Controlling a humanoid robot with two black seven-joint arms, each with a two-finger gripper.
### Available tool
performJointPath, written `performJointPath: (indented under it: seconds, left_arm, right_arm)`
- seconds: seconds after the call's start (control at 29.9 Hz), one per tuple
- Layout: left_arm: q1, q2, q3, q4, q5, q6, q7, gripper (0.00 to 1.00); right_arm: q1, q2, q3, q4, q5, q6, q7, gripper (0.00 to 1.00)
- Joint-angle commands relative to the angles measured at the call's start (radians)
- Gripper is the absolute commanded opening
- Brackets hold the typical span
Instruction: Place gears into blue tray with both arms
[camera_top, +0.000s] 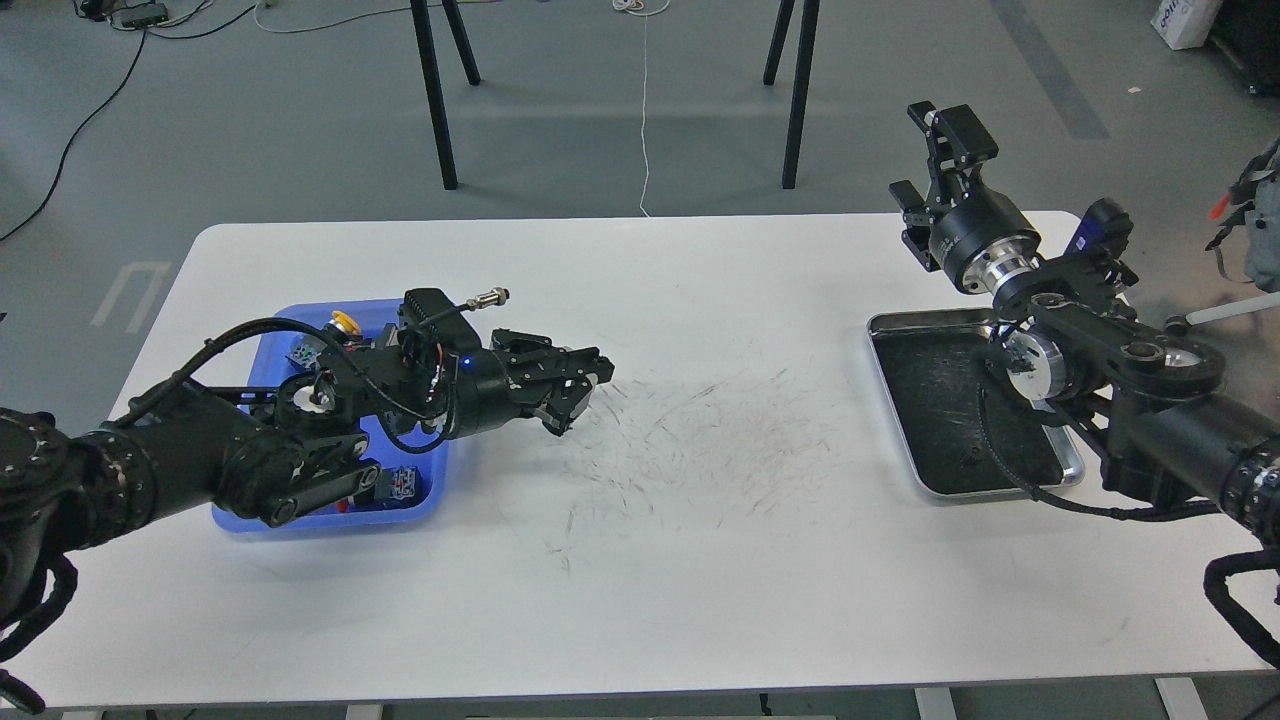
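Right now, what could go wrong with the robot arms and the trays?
The left arm hangs low over the blue tray, hiding most of it; swinging sideways, it might knock the tray or the parts inside. The right arm lies across the steel tray, whose corner sits near the table edge, so a bump could push it off. I can't spot any gears, so a grab could miss.

Bright blue tray (425, 505) lies on the table's left, mostly hidden.
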Motion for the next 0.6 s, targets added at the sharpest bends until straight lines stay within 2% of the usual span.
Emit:
performJointPath:
  seconds: [0.0, 0.27, 0.57]
  left_arm:
    - [-0.029, 0.017, -0.018, -0.007, -0.019, -0.051, 0.0, 0.15]
    - [-0.059, 0.051, -0.132, -0.012, -0.054, -0.157, 0.0, 0.15]
    - [-0.086, 0.124, -0.137, -0.013, -0.056, -0.18, 0.0, 0.16]
  right_arm:
    - [-0.007, 0.003, 0.006, 0.001, 0.0, 0.0, 0.0, 0.97]
    - [-0.013, 0.001, 0.011, 0.002, 0.0, 0.002, 0.0, 0.97]
    - [-0.013, 0.001, 0.023, 0.005, 0.001, 0.002, 0.0, 0.97]
